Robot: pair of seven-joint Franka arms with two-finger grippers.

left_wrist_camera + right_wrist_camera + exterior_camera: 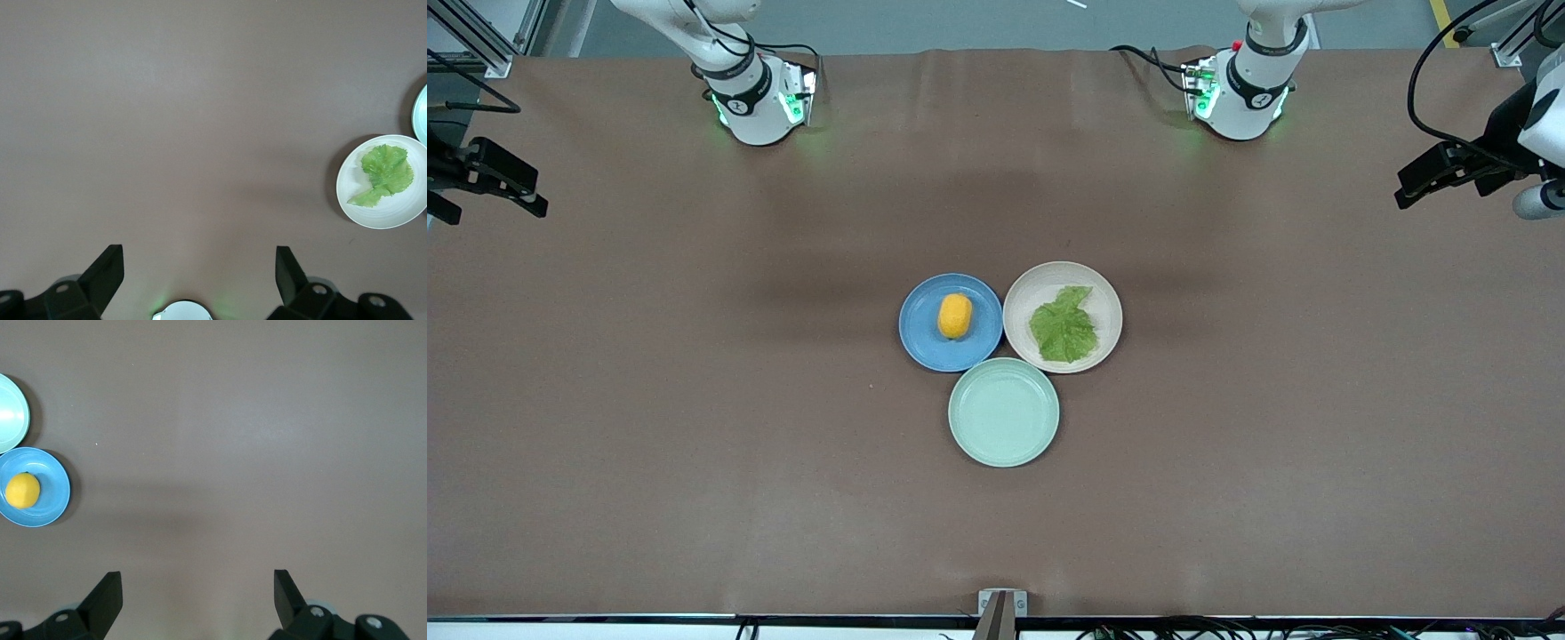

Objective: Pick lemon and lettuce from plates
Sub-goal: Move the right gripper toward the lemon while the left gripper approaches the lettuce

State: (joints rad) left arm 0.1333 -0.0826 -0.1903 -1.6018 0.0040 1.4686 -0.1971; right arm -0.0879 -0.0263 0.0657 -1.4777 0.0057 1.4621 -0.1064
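Front view: the lemon (955, 316) lay on the blue plate (921, 342); the lettuce leaf (1064, 326) lay on the beige plate (1107, 307) touching it; a mint-green plate (1004, 412) sat nearer the camera.
Left wrist view: left gripper (200, 267) over bare bench (200, 120), jaws apart.
Right wrist view: right gripper (198, 590) likewise over bare bench, jaws apart.

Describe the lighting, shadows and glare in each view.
Front view: even light, green glow at both arm bases, soft dark bands on the table. Left wrist view: the beige plate casts a shadow. Right wrist view: the blue plate likewise; glare on the mint plate.
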